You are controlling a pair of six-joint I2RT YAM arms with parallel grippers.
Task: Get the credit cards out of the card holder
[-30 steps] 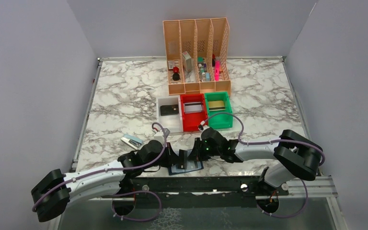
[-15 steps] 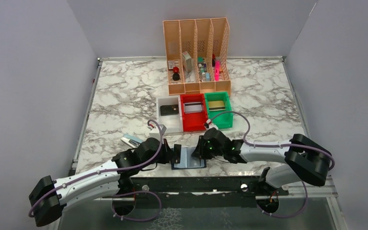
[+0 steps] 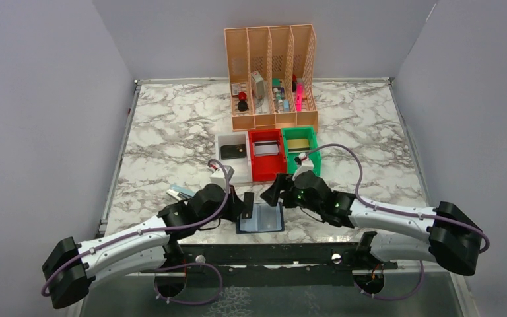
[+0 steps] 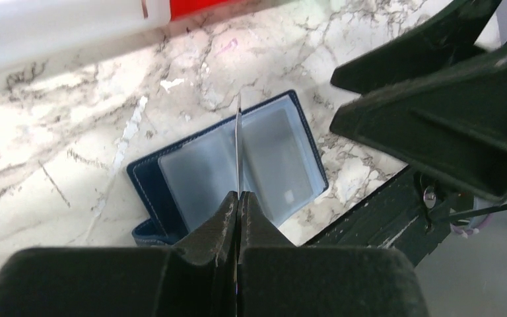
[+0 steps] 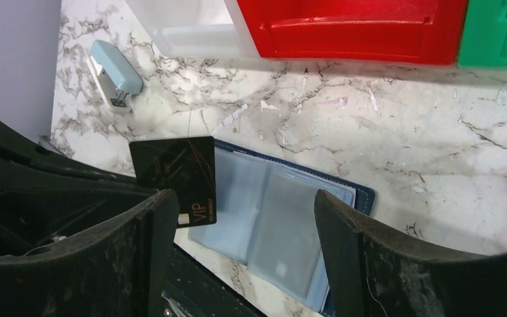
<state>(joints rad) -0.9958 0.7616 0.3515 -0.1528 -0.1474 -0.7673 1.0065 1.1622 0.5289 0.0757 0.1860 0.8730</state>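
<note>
The navy card holder (image 3: pixel 264 220) lies open and flat near the table's front edge, its greyish pockets (image 5: pixel 280 211) facing up. My left gripper (image 3: pixel 244 206) is shut on a black credit card (image 5: pixel 175 173) marked VIP. It holds the card upright, just left of and above the holder. In the left wrist view the card (image 4: pixel 238 145) shows edge-on between the closed left gripper (image 4: pixel 238 195). My right gripper (image 3: pixel 274 190) hangs open above the holder's far right side with nothing in it. Its fingers (image 5: pixel 155 244) straddle the holder without touching it.
Behind the holder stand a white bin (image 3: pixel 219 162) holding a black card, a red bin (image 3: pixel 266 172) holding a silver one and a green bin (image 3: pixel 302 168) holding a gold one. An orange file rack (image 3: pixel 270 72) stands further back. A light-blue stapler (image 3: pixel 181 193) lies at the left.
My right gripper opened wide, let go of the card holder and drew back toward the bins. The holder now lies flat. My left gripper moved slightly away with the black card.
</note>
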